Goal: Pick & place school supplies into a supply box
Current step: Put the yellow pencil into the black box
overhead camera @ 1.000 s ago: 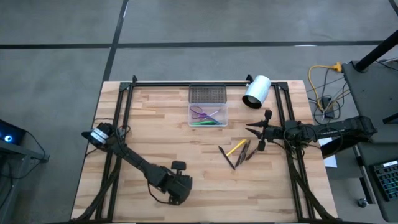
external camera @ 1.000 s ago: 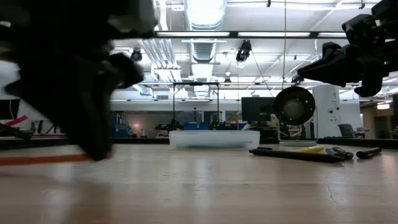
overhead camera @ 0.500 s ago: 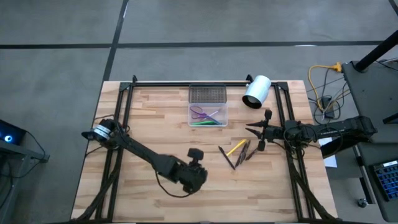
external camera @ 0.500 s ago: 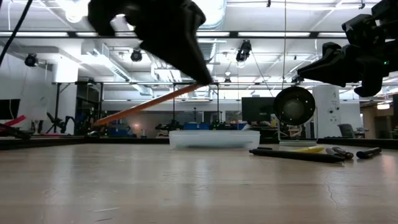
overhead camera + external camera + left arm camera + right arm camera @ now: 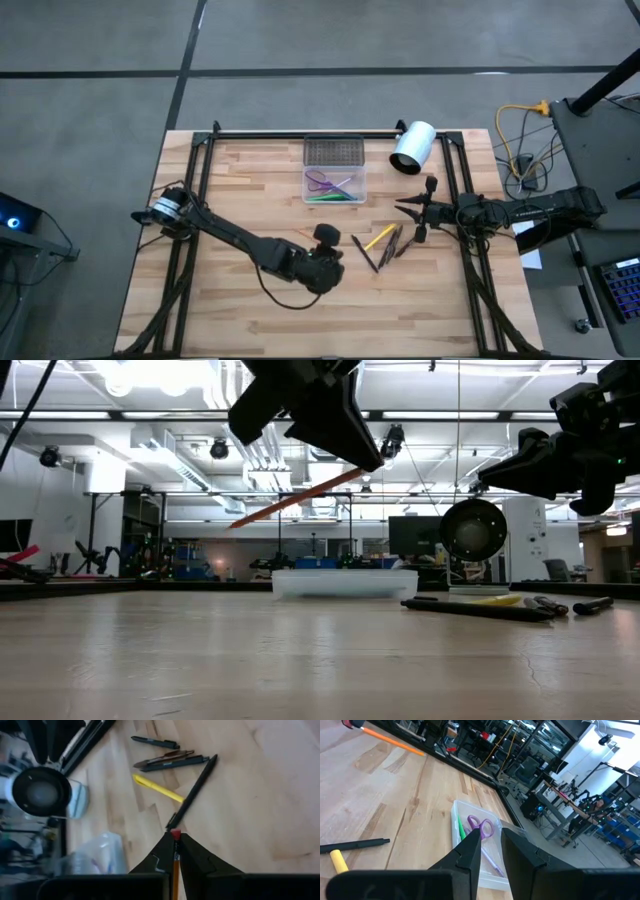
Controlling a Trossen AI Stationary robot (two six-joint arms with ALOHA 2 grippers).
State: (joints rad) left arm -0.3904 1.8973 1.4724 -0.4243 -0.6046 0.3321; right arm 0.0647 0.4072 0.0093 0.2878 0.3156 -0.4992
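Carrying: orange pencil (image 5: 300, 498), clamped in left pincer (image 5: 322, 262), lifted clear above the tabletop (image 5: 230, 200), near-centre
Pencil tip: red end showing between the pincer fingers (image 5: 200, 865) in the left wrist view
Waiting: right pincer (image 5: 490, 840) at the right edge, raised, fingers slightly apart, gripping nothing visible
Lying loose: yellow pencil (image 5: 379, 238) and dark pens (image 5: 392, 245), clustered just right of the left pincer
Standing far: supply box (image 5: 335, 185), centre, beyond the cluster
Packed already: purple scissors (image 5: 481, 827), green pen (image 5: 461, 828), a thin purple stick beside them
Judged progress: roughly halfway; carried pencil not yet boxed, loose cluster untouched
Ignored: white cylinder (image 5: 412, 147), far right of the box
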